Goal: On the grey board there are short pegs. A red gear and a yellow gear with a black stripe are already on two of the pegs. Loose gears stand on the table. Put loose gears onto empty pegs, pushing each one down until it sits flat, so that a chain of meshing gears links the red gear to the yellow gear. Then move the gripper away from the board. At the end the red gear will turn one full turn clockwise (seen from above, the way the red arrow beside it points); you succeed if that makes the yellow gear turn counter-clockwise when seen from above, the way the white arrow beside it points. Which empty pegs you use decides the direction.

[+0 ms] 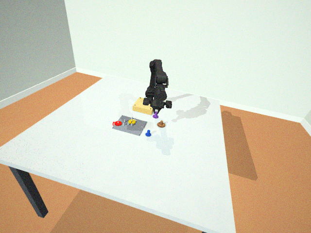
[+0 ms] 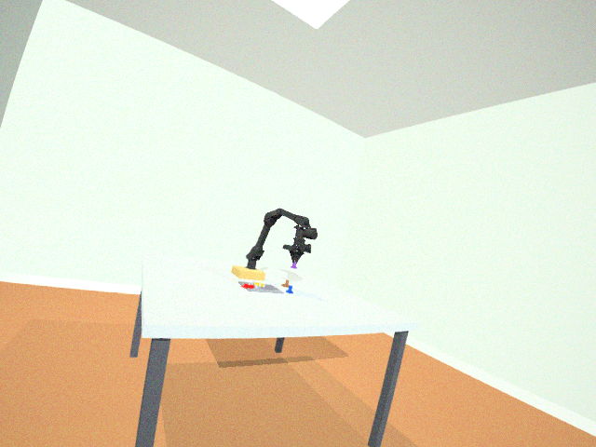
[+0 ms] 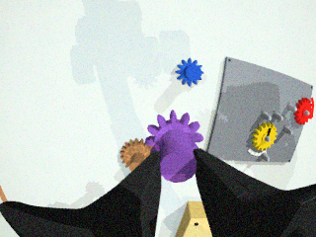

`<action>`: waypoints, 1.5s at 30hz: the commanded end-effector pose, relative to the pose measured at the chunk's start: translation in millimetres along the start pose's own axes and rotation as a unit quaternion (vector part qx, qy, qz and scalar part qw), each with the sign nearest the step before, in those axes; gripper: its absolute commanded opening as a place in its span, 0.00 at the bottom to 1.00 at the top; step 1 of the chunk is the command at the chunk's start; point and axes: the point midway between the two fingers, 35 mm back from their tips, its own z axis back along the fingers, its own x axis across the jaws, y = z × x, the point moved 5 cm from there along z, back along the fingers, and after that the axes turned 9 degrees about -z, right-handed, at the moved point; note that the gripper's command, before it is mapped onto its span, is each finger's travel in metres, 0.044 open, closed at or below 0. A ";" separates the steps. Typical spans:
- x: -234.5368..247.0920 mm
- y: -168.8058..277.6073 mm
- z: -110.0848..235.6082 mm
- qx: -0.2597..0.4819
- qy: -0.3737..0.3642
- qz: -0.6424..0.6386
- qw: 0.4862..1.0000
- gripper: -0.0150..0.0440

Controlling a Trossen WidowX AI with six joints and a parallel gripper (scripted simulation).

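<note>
Wrist view shows the black parallel-jaw claw [image 1: 156, 111] [image 2: 294, 262] [image 3: 177, 157] clamped on the stem of a purple toothed gear [image 1: 155, 115] [image 2: 293, 264] [image 3: 174, 135], which is held above the white table [image 1: 105, 160] [image 2: 250, 315] [image 3: 44, 99]. Below the claw and to one side, a brown toothed gear with a stem [image 1: 161, 124] [image 2: 286, 283] [image 3: 133, 153] stands on the table; farther from the claw stands a blue toothed gear with a stem [image 1: 148, 133] [image 2: 290, 290] [image 3: 190, 72]. Well apart from the claw, the flat grey board [image 1: 132, 130] [image 2: 272, 290] [image 3: 237, 109] bears short grey pegs, a yellow gear with a black stripe [image 1: 131, 122] [image 2: 260, 284] [image 3: 265, 136] and, farthest from the claw, a red gear [image 1: 117, 123] [image 2: 248, 286] [image 3: 302, 111].
</note>
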 end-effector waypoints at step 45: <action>-121.6 -28.8 -41.7 0.004 0.010 -0.001 1.000 0.25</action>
